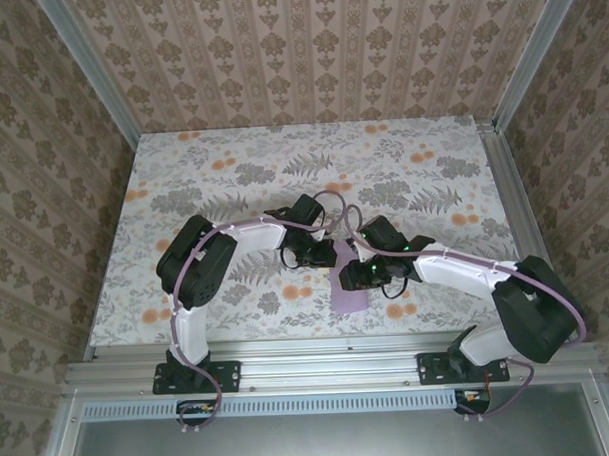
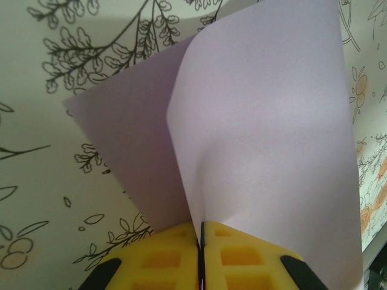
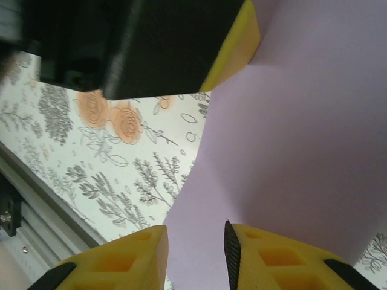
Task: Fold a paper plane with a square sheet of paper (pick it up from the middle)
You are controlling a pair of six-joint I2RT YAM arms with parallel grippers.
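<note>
The square sheet of paper [image 1: 347, 287] is pale lilac and lies partly on the table between the two arms, its far edge lifted. My left gripper [image 2: 201, 232] is shut on one edge of it, and the sheet [image 2: 260, 133] curls up and over in front of the yellow jaws. My right gripper [image 3: 196, 241] is open just above the sheet [image 3: 290, 139]; the paper shows through the gap between its fingertips. The left gripper's black and yellow finger [image 3: 163, 48] hangs close above. The paper plane is out of view.
The floral tabletop [image 1: 233, 180] stretches away behind and to the left of the arms. An aluminium rail [image 1: 329, 347] runs along the near edge, close below the sheet. Patterned walls enclose the other three sides.
</note>
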